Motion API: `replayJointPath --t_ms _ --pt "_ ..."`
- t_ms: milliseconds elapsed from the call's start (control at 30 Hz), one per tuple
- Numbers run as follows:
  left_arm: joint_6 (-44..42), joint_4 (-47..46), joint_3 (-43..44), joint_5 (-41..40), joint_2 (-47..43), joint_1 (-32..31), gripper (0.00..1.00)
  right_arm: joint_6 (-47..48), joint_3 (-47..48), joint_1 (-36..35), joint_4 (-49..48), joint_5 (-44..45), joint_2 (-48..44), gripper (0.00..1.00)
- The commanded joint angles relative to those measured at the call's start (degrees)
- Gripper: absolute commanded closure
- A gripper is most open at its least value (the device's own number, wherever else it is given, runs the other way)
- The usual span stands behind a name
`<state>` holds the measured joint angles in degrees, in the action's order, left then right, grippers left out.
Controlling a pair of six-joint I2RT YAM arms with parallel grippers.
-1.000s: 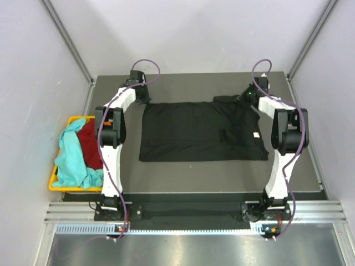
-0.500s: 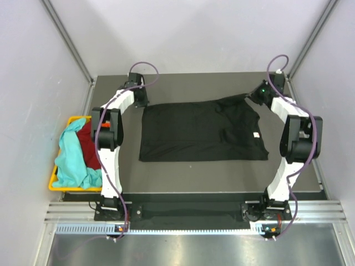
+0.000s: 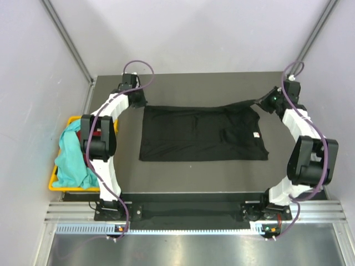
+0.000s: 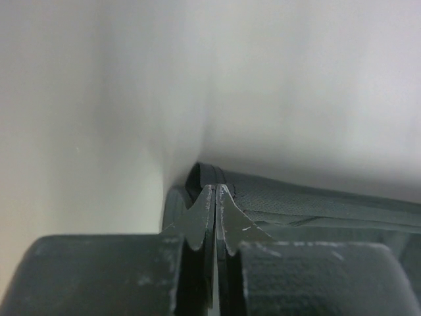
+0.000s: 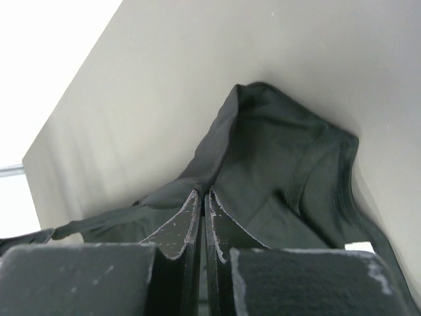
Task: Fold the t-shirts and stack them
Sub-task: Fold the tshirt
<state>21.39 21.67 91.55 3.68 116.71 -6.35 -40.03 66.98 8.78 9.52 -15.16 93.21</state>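
The black shirt (image 3: 202, 133) lies spread mid-table, its far edge drawn toward both far corners. From above, the wrists hide the fingertips. Only the wrist views show the left gripper (image 4: 216, 197) and right gripper (image 5: 202, 201) pinched closed on its cloth. The left arm partly covers a teal shirt (image 3: 69, 158) in the basket (image 3: 51, 183) off the left edge.

A t-shirt (image 3: 199, 133) lies flat on the desk (image 3: 188, 88), the left end effector (image 3: 143, 103) at its far-left corner, the right end effector (image 3: 260, 103) at its far-right. More shirts (image 3: 69, 158) fill a basket (image 3: 72, 189) left of the desk.

t-shirt (image 3: 194, 133) mid-table, basket (image 3: 66, 189) left, front table (image 3: 194, 174) bare
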Motion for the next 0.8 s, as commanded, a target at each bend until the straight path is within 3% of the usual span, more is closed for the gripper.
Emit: replayJointPath --t_ms 0,233,767 --pt "2.17 -0.06 -2.68 2.64 -5.77 0.20 1.00 1.80 -2.63 0.72 2.25 -1.28 -5.31 1.00" --pt "2.52 3.45 -10.59 3.26 -11.50 0.20 1.00 3.91 -8.09 2.91 6.47 -1.72 -12.43 1.00" --pt "0.15 10.14 -17.18 3.35 -18.53 -0.42 1.00 7.95 -20.20 7.31 13.07 -4.18 -26.75 1.00"
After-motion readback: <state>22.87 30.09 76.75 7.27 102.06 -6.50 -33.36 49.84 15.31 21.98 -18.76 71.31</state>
